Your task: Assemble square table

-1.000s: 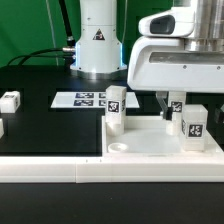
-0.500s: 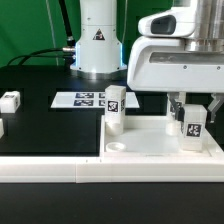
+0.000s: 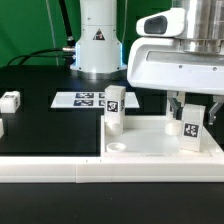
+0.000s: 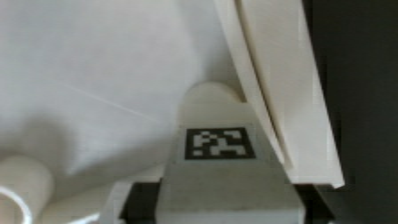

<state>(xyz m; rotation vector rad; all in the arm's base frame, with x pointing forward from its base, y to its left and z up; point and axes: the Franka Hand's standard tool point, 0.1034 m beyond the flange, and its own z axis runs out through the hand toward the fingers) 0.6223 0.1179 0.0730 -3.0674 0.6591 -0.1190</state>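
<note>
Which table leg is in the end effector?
The leg at the exterior view's right, upright on the tabletop, clamped by the end effector. The two other upright legs and the loose leg are untouched.

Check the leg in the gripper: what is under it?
Under the leg held by the gripper lies the white tabletop. The leg itself covers the spot beneath, so a socket or contact there cannot be told.

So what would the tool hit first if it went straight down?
Likely the square table slab: the leg stands between the tool fingers, so nothing else seems to lie below them.
</note>
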